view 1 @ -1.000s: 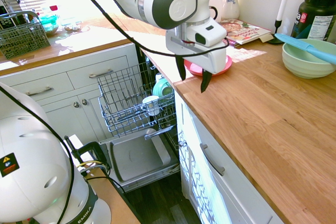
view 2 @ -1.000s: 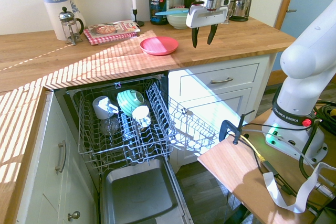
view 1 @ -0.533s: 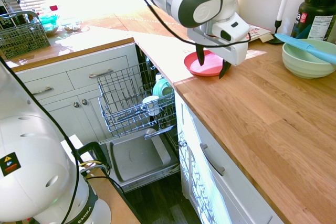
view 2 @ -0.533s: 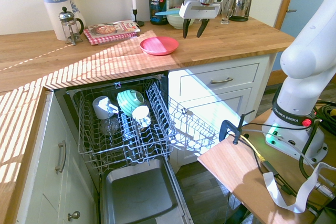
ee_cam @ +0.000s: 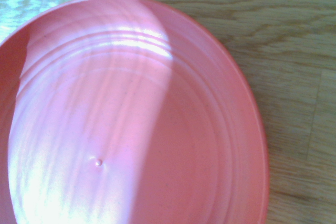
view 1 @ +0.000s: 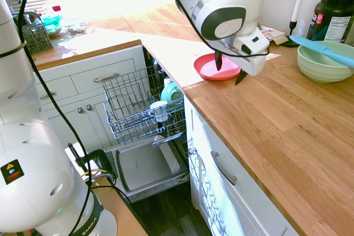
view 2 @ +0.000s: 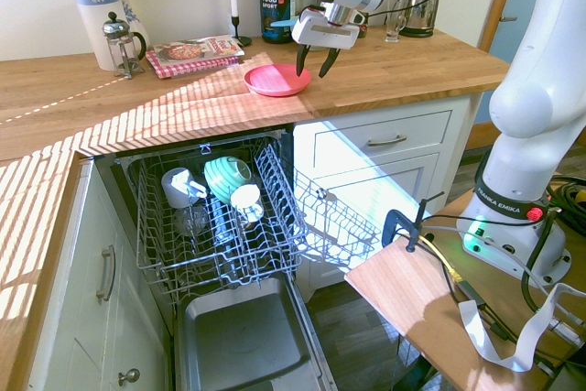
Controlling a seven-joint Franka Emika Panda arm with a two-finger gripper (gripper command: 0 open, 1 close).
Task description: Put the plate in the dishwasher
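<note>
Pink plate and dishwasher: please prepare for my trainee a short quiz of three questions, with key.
1. True or false: the pink plate lies inside the dishwasher rack.
2. Multiple choice: the pincer is: (a) shut on the plate, (b) open, holding nothing, (c) holding a cup.
3. Fill in: the blue utensil lies across the pale green ____.

Key: 1 false; 2 b; 3 bowl.

Bright daylight stripes the left end of the wooden countertop (view 2: pixel 55 103), its far corner glaring white. The wrist view is soft; a shadow seemingly crosses the pink plate (ee_cam: pixel 199 129).
</note>
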